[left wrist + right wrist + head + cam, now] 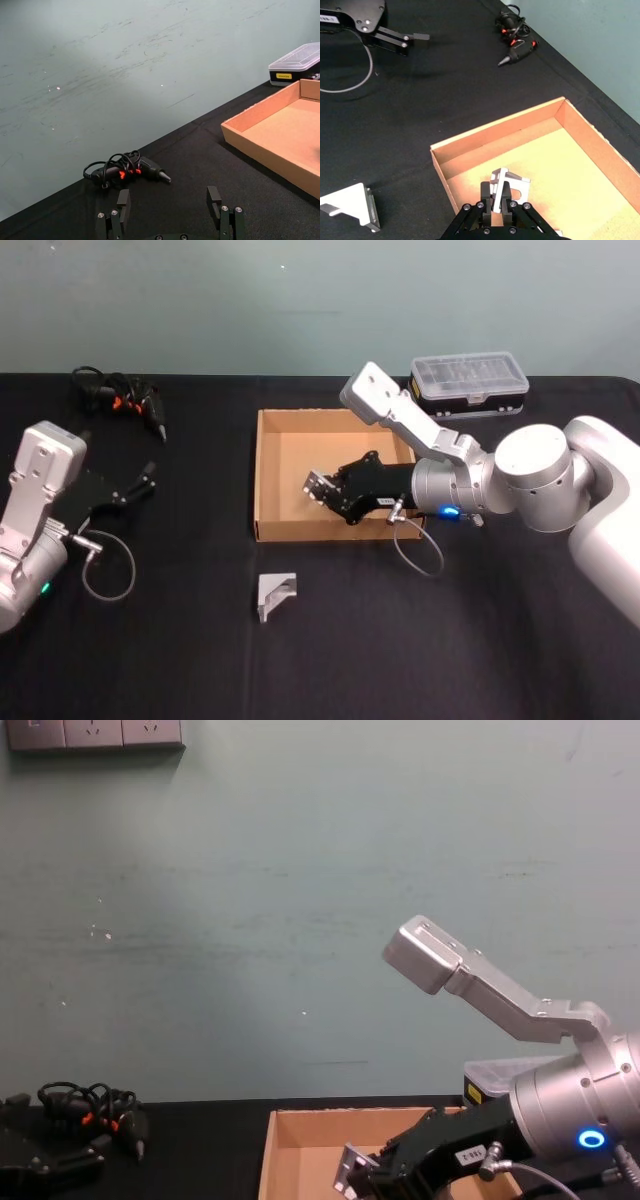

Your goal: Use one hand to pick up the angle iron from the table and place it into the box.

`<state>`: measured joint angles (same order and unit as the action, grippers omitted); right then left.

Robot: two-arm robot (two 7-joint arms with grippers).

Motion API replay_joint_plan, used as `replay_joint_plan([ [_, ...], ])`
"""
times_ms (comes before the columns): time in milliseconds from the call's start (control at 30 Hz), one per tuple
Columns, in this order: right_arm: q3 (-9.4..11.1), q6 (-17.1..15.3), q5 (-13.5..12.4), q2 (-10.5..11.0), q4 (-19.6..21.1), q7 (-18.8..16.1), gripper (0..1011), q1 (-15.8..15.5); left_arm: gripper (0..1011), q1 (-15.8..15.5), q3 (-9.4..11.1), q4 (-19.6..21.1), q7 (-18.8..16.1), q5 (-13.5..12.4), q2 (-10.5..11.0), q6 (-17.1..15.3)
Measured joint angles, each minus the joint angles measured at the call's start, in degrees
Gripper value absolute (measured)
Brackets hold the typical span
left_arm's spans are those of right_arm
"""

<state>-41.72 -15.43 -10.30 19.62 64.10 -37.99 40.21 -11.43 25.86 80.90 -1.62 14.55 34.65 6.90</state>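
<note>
A grey metal angle iron is clamped between the fingers of the black right gripper, which is marked by a small white label too small to read. It is held over the floor of the wide tan cardboard box near its front wall, with bare floor left behind it. A second grey angle bracket, lying on the matte black table before the box, is shown by the head and right wrist views, whereas a yellow label on the clear-lidded plastic case is caught from the left wrist; the left gripper is parked at the table's left, fingers spread and empty.
</note>
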Motion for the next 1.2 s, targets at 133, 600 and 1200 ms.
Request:
replay_joint_plan([
  [133, 0.3, 0.0, 0.4, -0.3, -0.9, 0.0, 121, 0.0, 1000, 0.0, 0.0, 0.0, 0.0, 0.0, 0.0, 0.0],
  [600, 1.9, -0.5, 0.9, -0.4, -1.5, 0.3, 234, -0.4, 1000, 0.0, 0.0, 0.0, 0.0, 0.0, 0.0, 0.0],
  [1200, 4.4, 0.5, -0.4, 0.6, 1.5, 0.6, 784, -1.9, 1000, 0.0, 0.0, 0.0, 0.0, 0.0, 0.0, 0.0],
])
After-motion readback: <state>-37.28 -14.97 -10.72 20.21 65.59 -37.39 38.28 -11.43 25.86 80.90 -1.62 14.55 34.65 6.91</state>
